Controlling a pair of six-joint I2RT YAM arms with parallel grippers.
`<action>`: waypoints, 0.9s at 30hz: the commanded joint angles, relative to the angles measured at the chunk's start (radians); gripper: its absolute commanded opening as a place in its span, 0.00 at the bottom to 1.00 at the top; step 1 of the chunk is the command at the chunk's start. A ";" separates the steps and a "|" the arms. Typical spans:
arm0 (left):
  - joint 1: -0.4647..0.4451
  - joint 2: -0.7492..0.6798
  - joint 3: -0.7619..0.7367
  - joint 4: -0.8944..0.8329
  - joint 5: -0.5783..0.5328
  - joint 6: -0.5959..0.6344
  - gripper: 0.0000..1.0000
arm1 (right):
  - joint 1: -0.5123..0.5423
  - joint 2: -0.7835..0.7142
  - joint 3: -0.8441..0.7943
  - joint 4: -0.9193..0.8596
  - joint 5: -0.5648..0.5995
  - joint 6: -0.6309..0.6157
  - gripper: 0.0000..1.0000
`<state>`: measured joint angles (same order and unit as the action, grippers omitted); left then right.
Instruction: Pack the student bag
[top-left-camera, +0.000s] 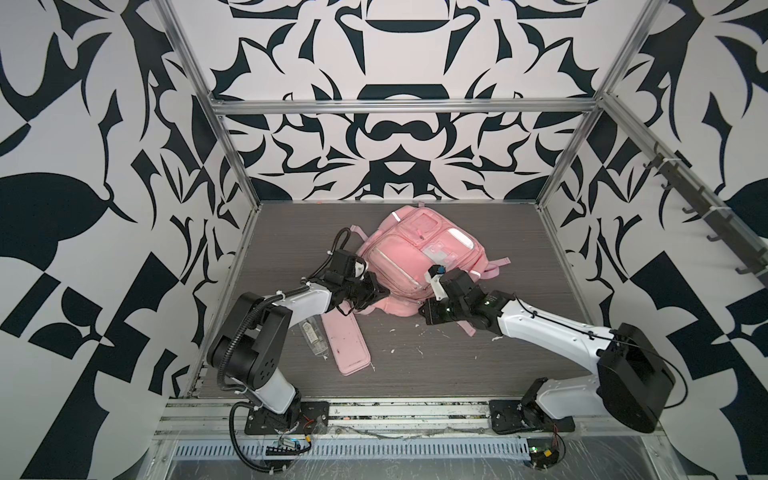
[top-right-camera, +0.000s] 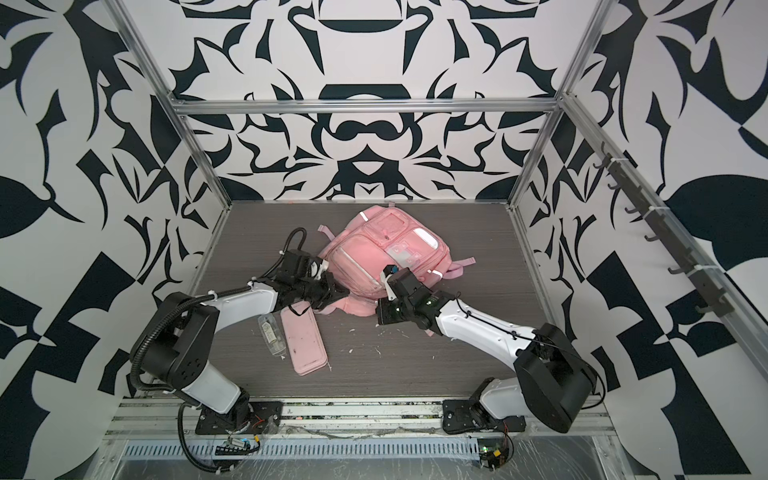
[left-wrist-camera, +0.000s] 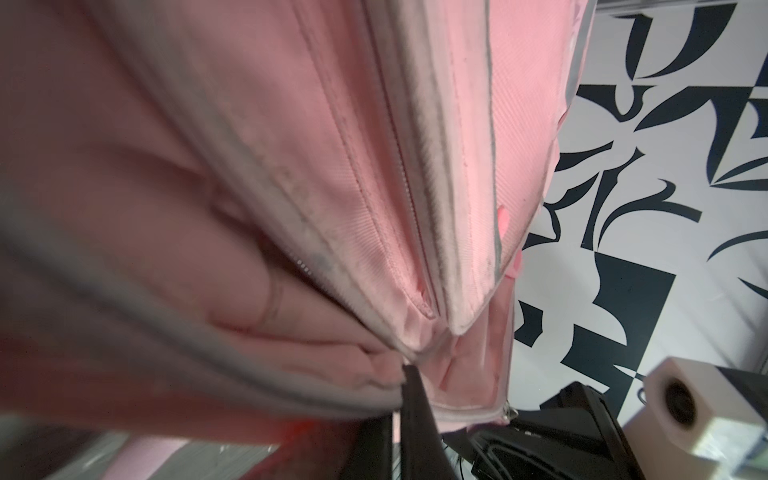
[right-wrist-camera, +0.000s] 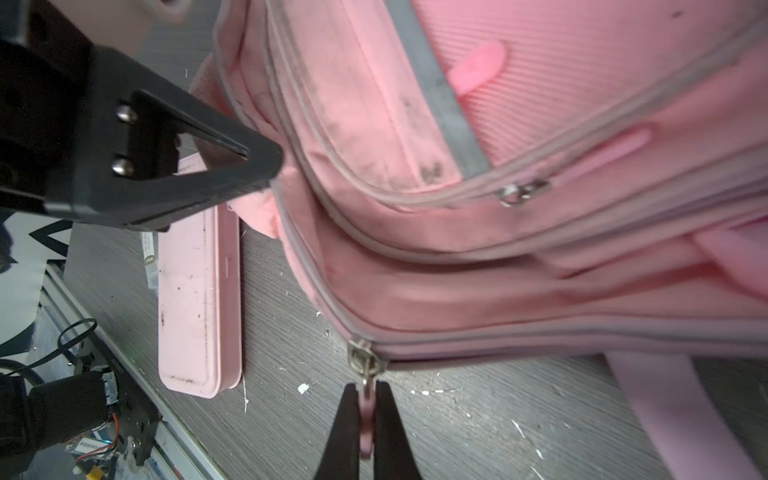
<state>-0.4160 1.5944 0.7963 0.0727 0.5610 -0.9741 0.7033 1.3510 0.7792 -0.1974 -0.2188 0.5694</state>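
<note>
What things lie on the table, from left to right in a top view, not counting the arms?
clear container → pencil case → bag

- Pink pencil case (top-left-camera: 347, 347) lying flat on the grey table (top-left-camera: 457, 365), toward 7 o'clock.
- Clear plastic packet (top-left-camera: 314, 337) touching its 9 o'clock side.
- White scraps (top-left-camera: 392, 331) scattered near 6 o'clock.
</note>
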 joint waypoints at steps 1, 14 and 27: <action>0.083 -0.046 -0.004 -0.053 -0.081 0.054 0.00 | -0.051 -0.063 -0.019 -0.035 -0.014 -0.037 0.00; 0.188 -0.119 -0.017 -0.105 -0.055 0.104 0.00 | -0.287 -0.015 -0.045 -0.094 0.007 -0.077 0.00; 0.206 -0.121 -0.013 -0.113 -0.038 0.120 0.00 | -0.359 0.016 -0.043 -0.143 0.015 -0.099 0.00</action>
<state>-0.2573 1.4891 0.7792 -0.0471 0.6018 -0.8730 0.3893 1.3716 0.7376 -0.2424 -0.3061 0.4599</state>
